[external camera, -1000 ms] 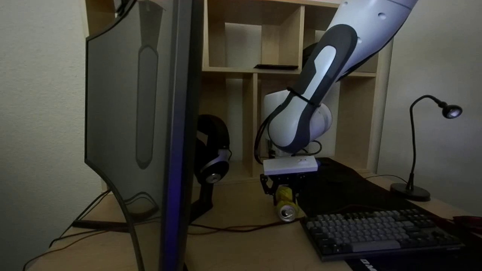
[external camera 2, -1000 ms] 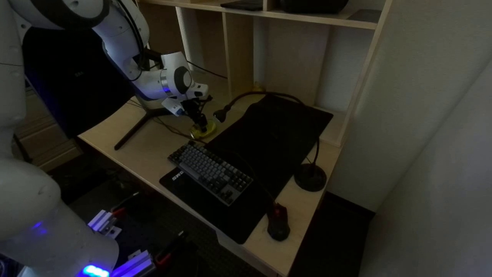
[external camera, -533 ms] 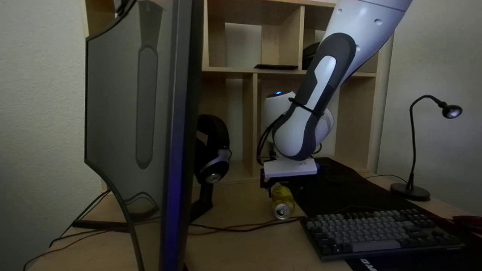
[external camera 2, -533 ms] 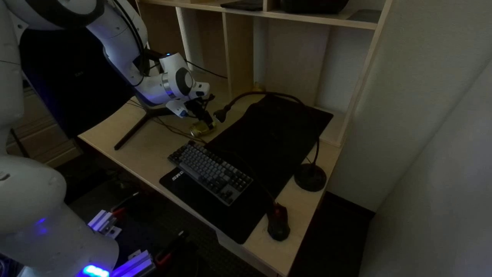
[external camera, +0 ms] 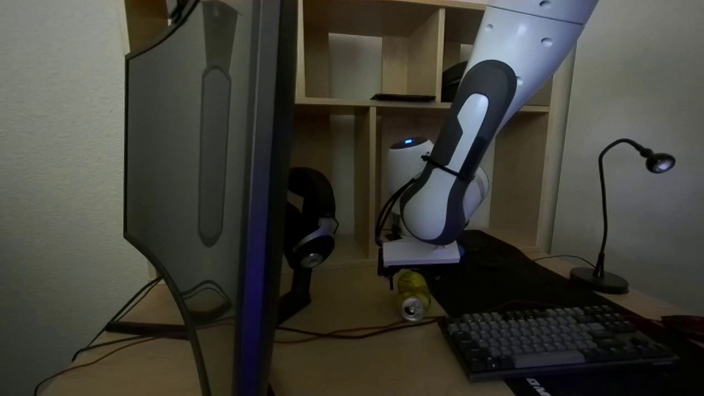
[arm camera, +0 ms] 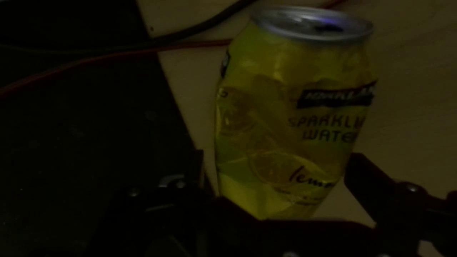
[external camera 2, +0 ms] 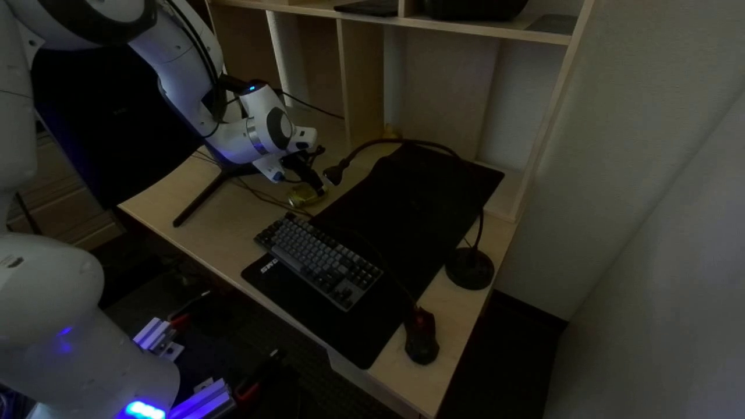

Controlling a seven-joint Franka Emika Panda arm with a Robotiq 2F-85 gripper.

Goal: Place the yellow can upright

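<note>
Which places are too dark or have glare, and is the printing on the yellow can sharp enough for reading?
Wrist view: very dark, gripper fingers nearly black; on the yellow can, large words readable but soft, smallest print not; bluish glint on the lid. In an exterior view: dim, with an overexposed blue light on the robot base.

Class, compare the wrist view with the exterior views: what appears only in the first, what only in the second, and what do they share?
Only the wrist view shows readable print and a drawn fruit slice on the yellow can.

Only the exterior views show the keyboard, the lamp, the screen and the shelves; the headphones are in an exterior view.

Both kinds share the can, the claw, the wooden desk, the black mat and cables.
</note>
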